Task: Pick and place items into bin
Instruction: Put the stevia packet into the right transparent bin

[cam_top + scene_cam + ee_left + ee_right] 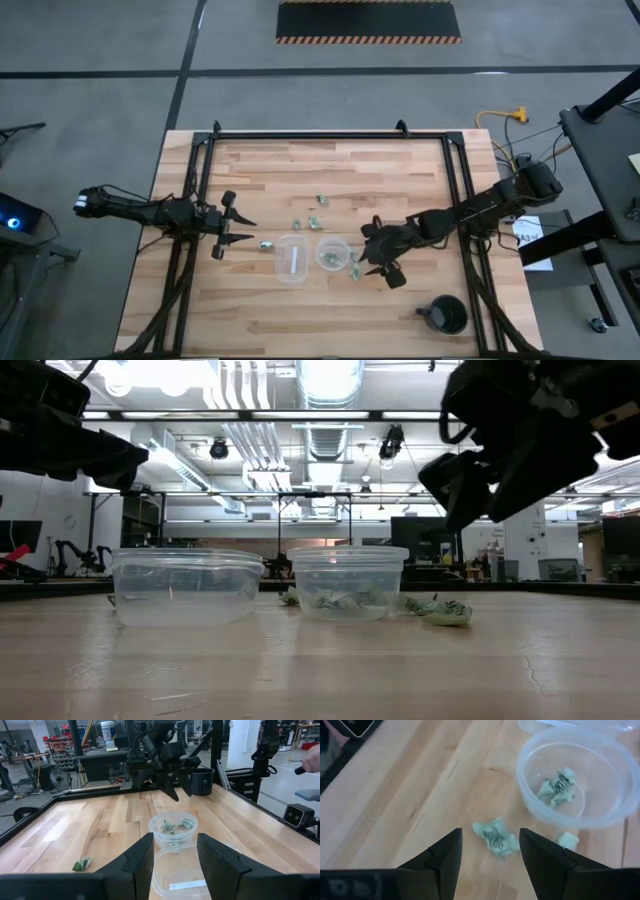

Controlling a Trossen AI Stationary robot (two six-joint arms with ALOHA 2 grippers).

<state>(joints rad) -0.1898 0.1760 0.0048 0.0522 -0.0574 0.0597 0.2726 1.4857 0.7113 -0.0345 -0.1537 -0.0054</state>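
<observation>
Small crumpled pale green and silvery pieces lie on the wooden table: one (495, 839) just ahead of my right gripper's open fingers, one (567, 840) against the right clear cup, and several (313, 221) farther back. More pieces (557, 790) sit inside the right clear cup (333, 252). The left clear cup (291, 258) holds a white strip. My right gripper (362, 258) is open and hovers above the table beside the right cup. My left gripper (245, 230) is open, left of the cups, facing them (175, 840).
A black mug-like object (447, 315) stands near the table's near right corner. One green piece (81, 864) lies by itself near my left gripper. A black frame (330, 134) borders the far edge and sides. Bare wood lies in front of the cups.
</observation>
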